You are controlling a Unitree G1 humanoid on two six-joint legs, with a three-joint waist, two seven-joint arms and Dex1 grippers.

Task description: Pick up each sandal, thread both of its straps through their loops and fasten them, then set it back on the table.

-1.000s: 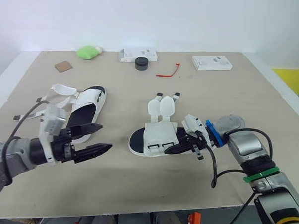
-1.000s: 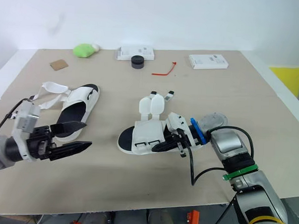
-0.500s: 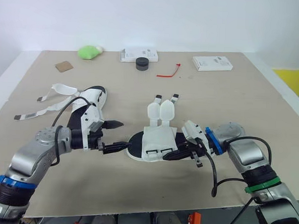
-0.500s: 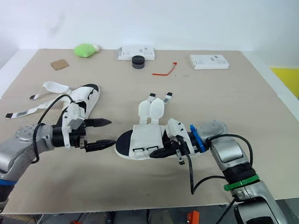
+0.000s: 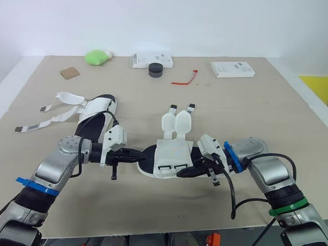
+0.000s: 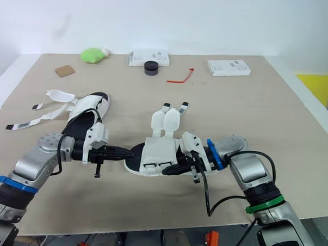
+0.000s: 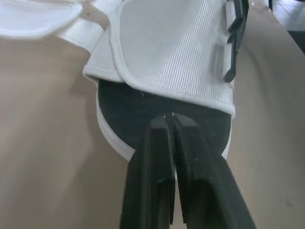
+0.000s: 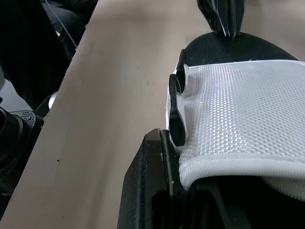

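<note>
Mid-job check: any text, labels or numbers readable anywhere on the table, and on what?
No text is legible.
left white box: dark print, too small to read.
right white box: dark print, too small to read.
middle sandal: no markings seen.
left sandal: no markings seen.

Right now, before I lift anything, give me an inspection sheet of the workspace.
Surface: beige table, nothing spilled seen.
Job's things: middle sandal, both straps unthreaded; left sandal, straps loose on the table.
Clutter: green lump, white box, second white box, black puck, red tie, brown card, all along the far side.
Grippers: left gripper shut, tips at the middle sandal's sole; right gripper shut on its side flap.
Cables: black cable loops under the right wrist.
Surroundings: white wall, yellow thing past the table's right edge.
</note>
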